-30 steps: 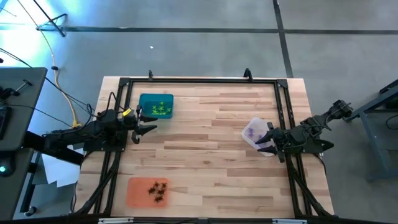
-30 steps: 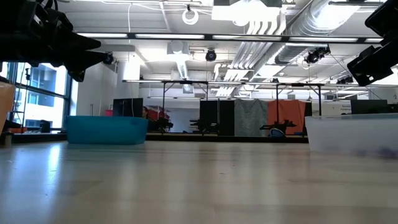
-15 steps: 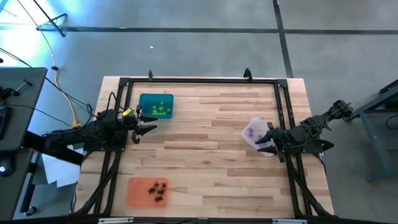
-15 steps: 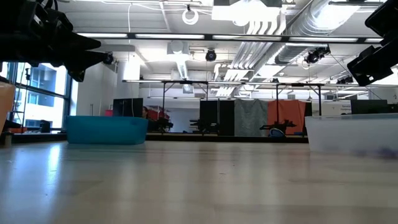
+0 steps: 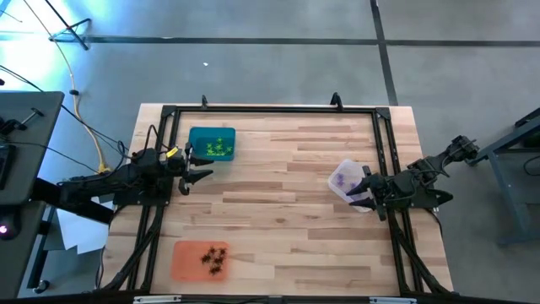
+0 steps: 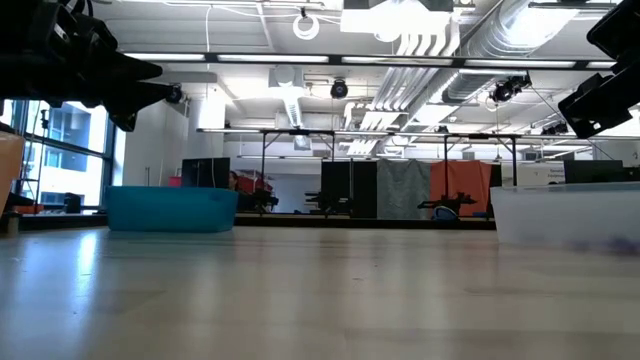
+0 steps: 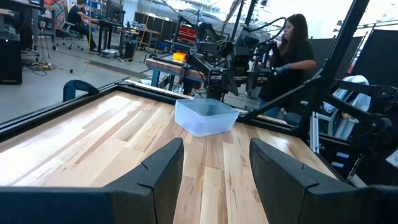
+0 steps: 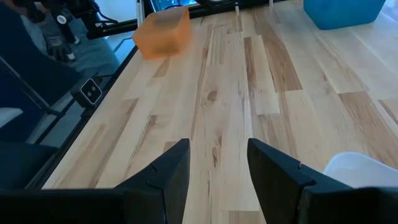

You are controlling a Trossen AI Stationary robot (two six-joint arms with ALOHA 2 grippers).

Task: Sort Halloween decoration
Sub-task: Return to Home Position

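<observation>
Left gripper [image 7: 216, 148] is over the wood table [image 7: 93, 137], fingers [image 7: 163, 169] only part open. A clear tray [image 7: 206, 116] sits ahead on the boards; contents not discernible. A black frame rail [image 7: 37, 115] borders the table. A person [image 7: 293, 53] stands beyond the far edge.

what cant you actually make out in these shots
- Low view: the teal tray's opaque wall hides whatever lies inside it.
- High view: the black spiders in the orange tray are too small and clumped to count.
- Low view: the clear tray is cut off by the right edge.
</observation>
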